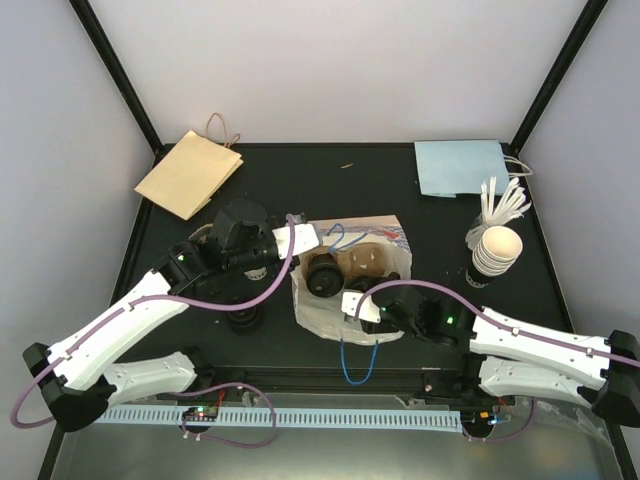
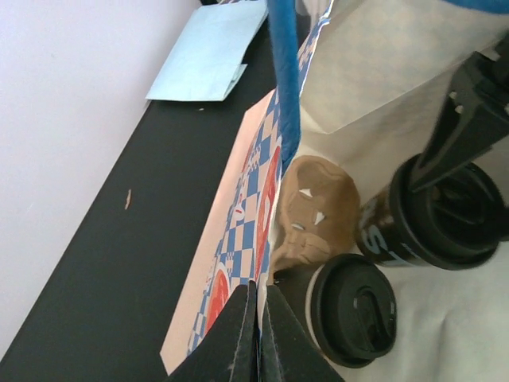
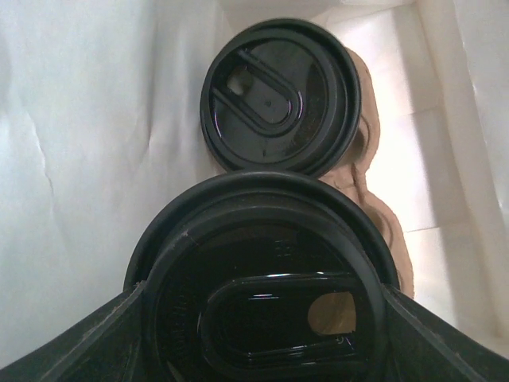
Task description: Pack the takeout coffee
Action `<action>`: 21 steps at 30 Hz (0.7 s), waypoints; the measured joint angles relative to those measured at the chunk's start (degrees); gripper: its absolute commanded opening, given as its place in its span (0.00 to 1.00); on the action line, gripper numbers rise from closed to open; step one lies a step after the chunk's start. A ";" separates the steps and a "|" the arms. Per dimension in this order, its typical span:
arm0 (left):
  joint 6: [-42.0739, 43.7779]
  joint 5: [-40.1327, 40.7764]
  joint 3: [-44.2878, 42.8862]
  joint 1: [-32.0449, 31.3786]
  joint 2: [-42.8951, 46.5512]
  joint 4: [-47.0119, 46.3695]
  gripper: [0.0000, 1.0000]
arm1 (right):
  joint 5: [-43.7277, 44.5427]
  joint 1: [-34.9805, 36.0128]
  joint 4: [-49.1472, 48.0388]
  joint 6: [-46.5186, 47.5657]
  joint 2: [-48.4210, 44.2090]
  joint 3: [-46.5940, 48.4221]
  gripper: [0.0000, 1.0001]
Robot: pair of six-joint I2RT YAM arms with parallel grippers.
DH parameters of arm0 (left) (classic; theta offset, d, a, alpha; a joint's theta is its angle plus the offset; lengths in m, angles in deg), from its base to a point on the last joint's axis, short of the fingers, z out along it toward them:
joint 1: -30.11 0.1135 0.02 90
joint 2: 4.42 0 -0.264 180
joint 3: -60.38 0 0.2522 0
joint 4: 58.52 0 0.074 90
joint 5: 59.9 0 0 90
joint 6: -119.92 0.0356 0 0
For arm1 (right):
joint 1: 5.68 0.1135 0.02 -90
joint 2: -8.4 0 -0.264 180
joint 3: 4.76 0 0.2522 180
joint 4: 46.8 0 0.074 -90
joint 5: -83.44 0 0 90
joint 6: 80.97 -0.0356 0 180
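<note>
Gripping a lidded coffee cup (image 3: pixel 270 263) by its rim, the right gripper (image 3: pixel 270 350) is holding it inside the open white paper bag (image 3: pixel 87 159) at mid-table, one finger on either side of the lid. The cup is hanging tilted between the slanting fingers, just right of the seated cup (image 3: pixel 278 95) in the cardboard carrier (image 3: pixel 382 223). The left gripper (image 2: pixel 256 330), clenched on the bag's far-left rim, is propping the mouth open. Whether the held cup is resting fully in its slot cannot be told; the right arm is judged nearer for the release.
</note>
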 measured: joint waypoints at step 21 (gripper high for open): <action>0.15 -4.76 1.57 -4.37 1.07 1.51 0.01 | 12.17 -1.86 -9.11 9.11 3.10 -1.64 0.68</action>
